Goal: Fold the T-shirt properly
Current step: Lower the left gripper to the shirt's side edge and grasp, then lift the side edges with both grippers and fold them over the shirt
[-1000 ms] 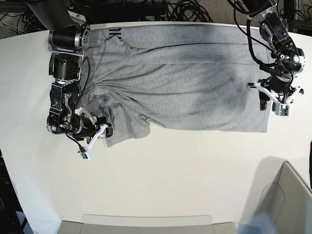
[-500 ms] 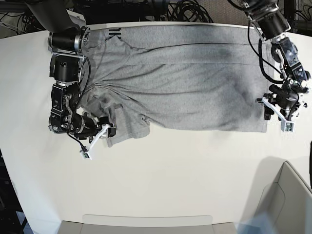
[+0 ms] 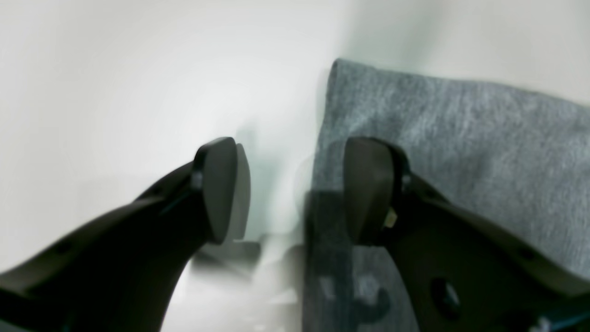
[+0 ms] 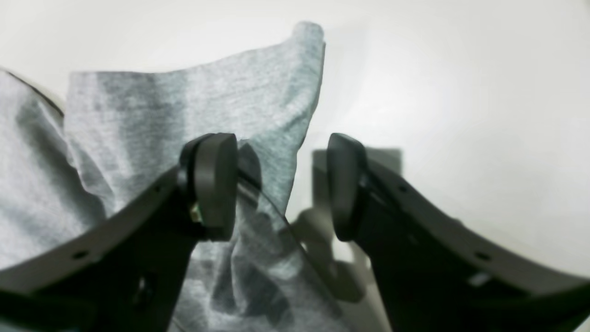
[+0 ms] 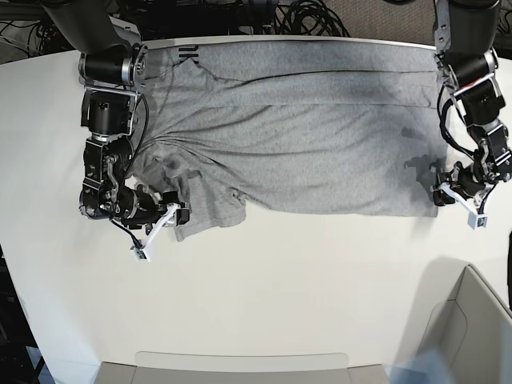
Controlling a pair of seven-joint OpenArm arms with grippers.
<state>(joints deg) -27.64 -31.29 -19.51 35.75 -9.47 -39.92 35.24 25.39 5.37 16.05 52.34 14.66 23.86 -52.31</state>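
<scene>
The light grey T-shirt (image 5: 296, 136) lies spread flat across the far half of the white table (image 5: 280, 288), with a crumpled sleeve (image 5: 204, 212) at its near left. My left gripper (image 5: 458, 206) sits at the shirt's near right corner. In the left wrist view this gripper (image 3: 295, 189) is open, one finger (image 3: 368, 189) over the shirt's hem (image 3: 415, 138) and the other over bare table. My right gripper (image 5: 158, 234) is low beside the sleeve. In the right wrist view it (image 4: 279, 189) stands open across the sleeve's edge (image 4: 258, 115), with nothing clamped.
A grey open box (image 5: 472, 328) stands at the near right corner. A pale tray edge (image 5: 240, 364) runs along the table's front. Dark cables (image 5: 304, 16) hang behind the far edge. Black marks (image 5: 188, 54) show on the shirt's far left.
My left gripper has come down toward the shirt's near right corner and its jaws have spread wider. The right arm has hardly moved.
</scene>
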